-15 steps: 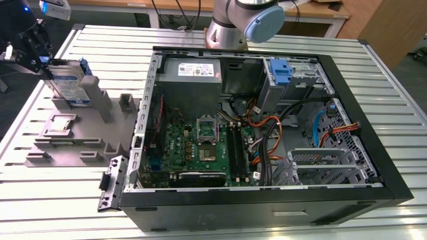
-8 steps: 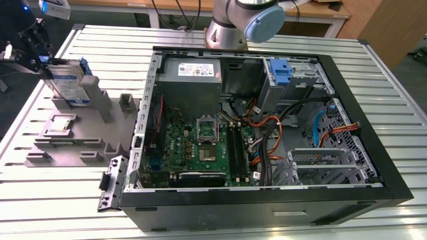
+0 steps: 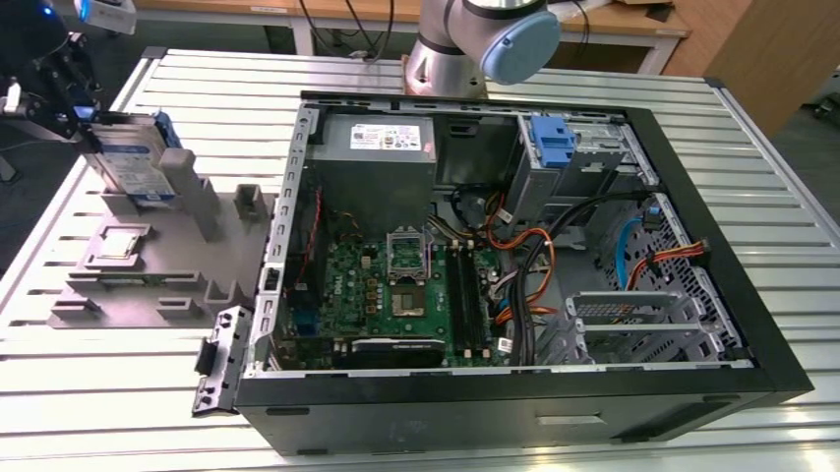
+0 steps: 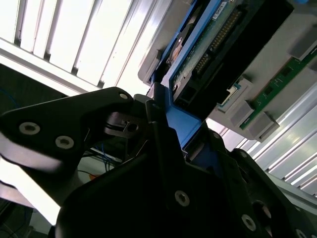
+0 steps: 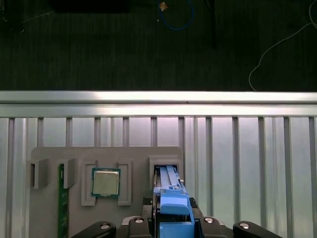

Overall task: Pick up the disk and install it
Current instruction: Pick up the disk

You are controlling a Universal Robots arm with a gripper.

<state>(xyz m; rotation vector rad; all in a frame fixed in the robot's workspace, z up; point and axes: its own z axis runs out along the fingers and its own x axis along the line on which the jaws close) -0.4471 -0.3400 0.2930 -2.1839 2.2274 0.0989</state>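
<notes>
We see the fingers (image 4: pixel 161 134) clenched on the disk (image 3: pixel 129 157), gripping it by the blue carrier (image 5: pixel 174 210) that runs along its edges. In the second wrist view the carrier's blue plastic sits pinched between the two dark finger faces with no gap showing. The drive's green circuit-board side stretches away beyond the fingertips.

The disk therefore lies straight ahead of the fingers, not to either side. Its long axis appears to run directly out from the fingertips and down towards the grey fixture (image 3: pixel 125 285) below them. It stands on edge, with its labelled face turned across the closing line. In the first wrist view its far end lines up with the fixture's upright slot (image 5: pixel 166 171). We cannot tell whether that end is seated in the slot or has lifted just clear of it.

Beside the slot, off to one side of the fingers, a small square chip (image 5: pixel 105 182) rests in its own recess. A green memory stick (image 5: pixel 61 198) stands further out the same way. Neither touches the disk.

The open computer case (image 3: pixel 683 246) sits on the slatted counter (image 3: pixel 749 138), well apart from the fingers and towards the exterior view's right. A blue latch (image 3: pixel 554 143) stands in its drive cage at the far corner. We judge the pick-up to be in hand and the installing not yet done.
</notes>
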